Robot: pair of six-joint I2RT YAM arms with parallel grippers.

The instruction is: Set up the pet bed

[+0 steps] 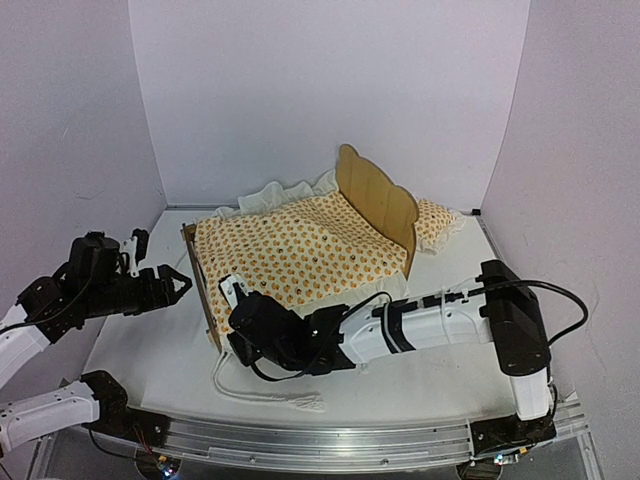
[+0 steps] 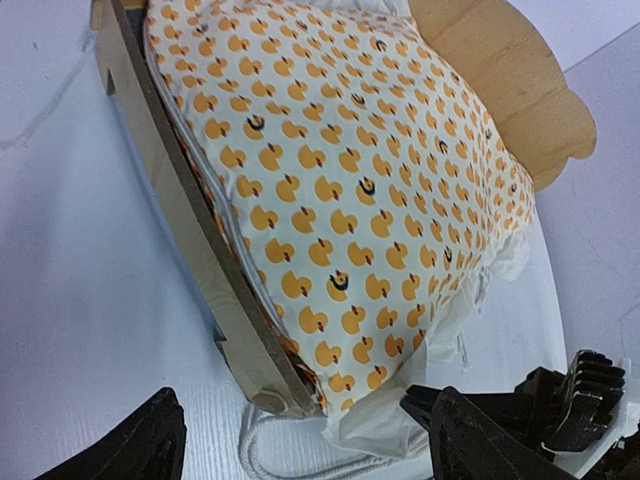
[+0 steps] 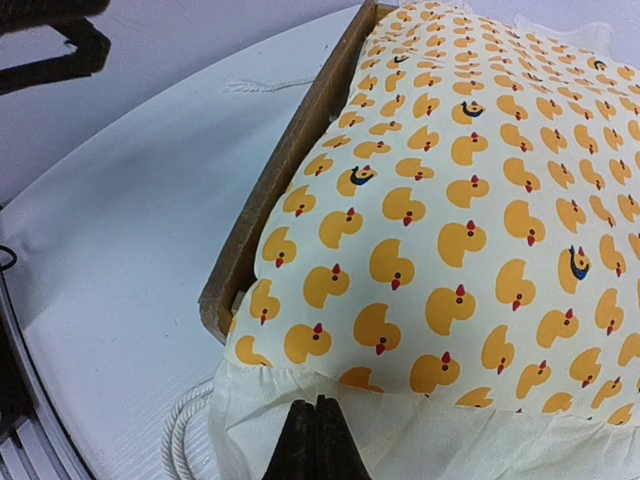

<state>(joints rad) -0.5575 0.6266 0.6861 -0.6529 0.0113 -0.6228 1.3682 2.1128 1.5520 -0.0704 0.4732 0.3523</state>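
The pet bed stands mid-table, a plywood frame with a scalloped headboard (image 1: 375, 200) and a low footboard (image 1: 200, 285) (image 2: 190, 230) (image 3: 290, 170). Duck-print bedding (image 1: 290, 250) (image 2: 350, 170) (image 3: 480, 200) covers it, and its white ruffle (image 3: 420, 440) hangs over the near side. My right gripper (image 3: 318, 410) (image 1: 232, 305) is shut, its tips pinched into that ruffle at the near footboard corner. My left gripper (image 2: 300, 445) (image 1: 183, 285) hovers open just left of the footboard, touching nothing. The bed's base panel is hidden under the bedding.
A small matching pillow (image 1: 435, 222) lies behind the headboard at the right. A white cord (image 1: 260, 395) (image 2: 260, 450) (image 3: 180, 430) loops on the table by the footboard's near corner. White walls enclose the table on three sides.
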